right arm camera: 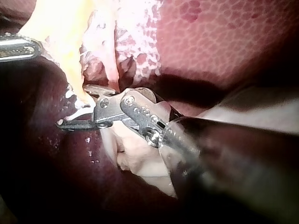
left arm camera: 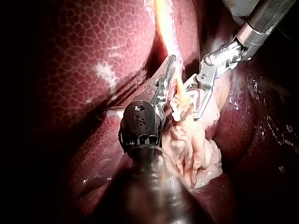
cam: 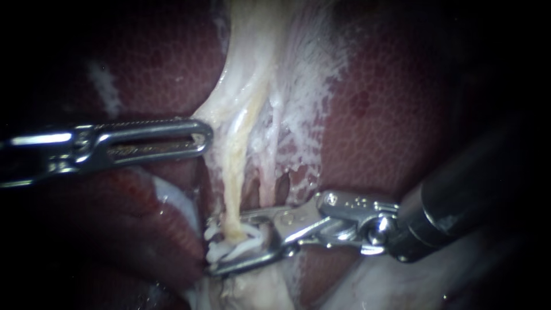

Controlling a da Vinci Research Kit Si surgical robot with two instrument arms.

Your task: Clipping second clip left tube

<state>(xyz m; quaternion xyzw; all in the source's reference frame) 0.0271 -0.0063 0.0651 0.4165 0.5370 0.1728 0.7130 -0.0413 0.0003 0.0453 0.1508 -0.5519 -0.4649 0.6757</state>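
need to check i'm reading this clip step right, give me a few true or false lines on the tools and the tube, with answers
1. The right tool has its jaws apart with the pale yellow tube between them. True.
2. The left tool is touching the right tool. False: they are apart, and the left tool's tip sits at the tube's side, further up it.
3. A white clip shows on the tube between the right tool's jaws. True.
4. The tissue on both sides of the tube is pale green. False: it is the dark red, mottled liver.
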